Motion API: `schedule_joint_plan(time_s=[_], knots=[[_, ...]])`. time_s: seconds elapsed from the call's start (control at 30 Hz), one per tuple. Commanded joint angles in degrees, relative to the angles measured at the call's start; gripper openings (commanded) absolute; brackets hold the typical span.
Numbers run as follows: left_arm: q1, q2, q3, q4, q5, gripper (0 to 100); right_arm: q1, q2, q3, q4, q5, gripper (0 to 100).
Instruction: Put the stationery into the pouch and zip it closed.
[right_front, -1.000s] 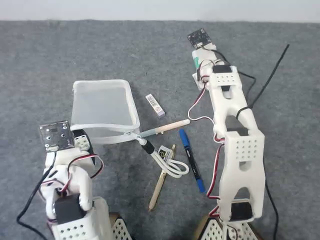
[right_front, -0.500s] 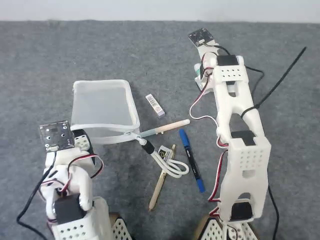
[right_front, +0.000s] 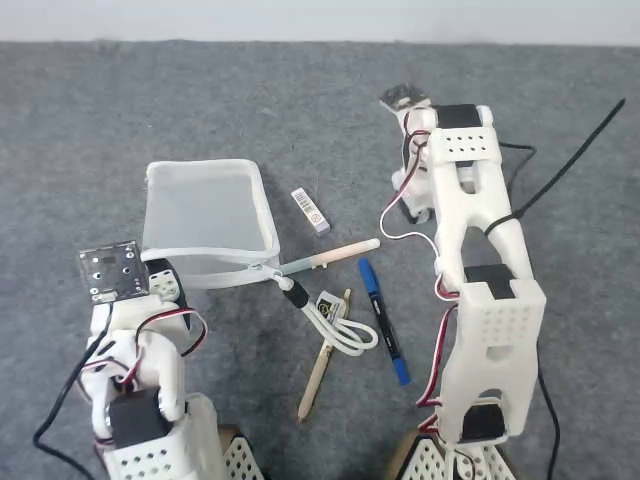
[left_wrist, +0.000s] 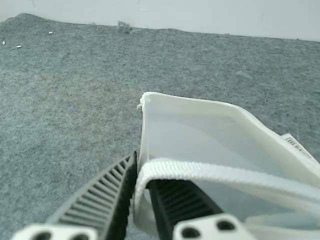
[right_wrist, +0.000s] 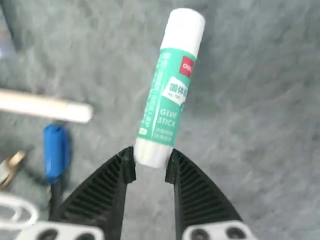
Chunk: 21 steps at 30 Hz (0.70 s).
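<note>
Your right hand (right_wrist: 150, 157) clamps the smooth cylindrical glue stick (right_wrist: 170, 85) toward the fuzzy grey worktop's (right_front: 100, 120) far edge. Your left hand (left_wrist: 141, 175) pinches the white mesh pouch (left_wrist: 200, 135) by its rim, left of centre (a blue pen (right_front: 384, 320) lies nearby).

It looks like a small robotics lab bench. A coarse grey felt-like table cover (right_front: 200, 110) runs to a plain white wall (right_front: 300, 20) at its far edge. At the near edge stand two white perforated plastic robot arms (right_front: 490, 300), with loose red-and-white wiring (right_front: 400, 232) and a bare camera circuit board (right_front: 108, 270).
</note>
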Motion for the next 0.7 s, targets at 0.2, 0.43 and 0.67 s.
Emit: schedule_joint_plan(time_s=[0.2,0.43,0.67], knots=[[-0.4,-0.6,-1.1,-0.9,0.3,1,-2.2,-4.3,-2.2,7.0,0.9,0.8],[-0.4,-0.6,-1.1,-0.9,0.3,1,-2.3,-4.3,0.5,6.6,0.7,12.5],[-0.4,-0.6,-1.1,-0.9,0.3,1,-5.1,-4.3,0.5,6.0,0.7,13.5]])
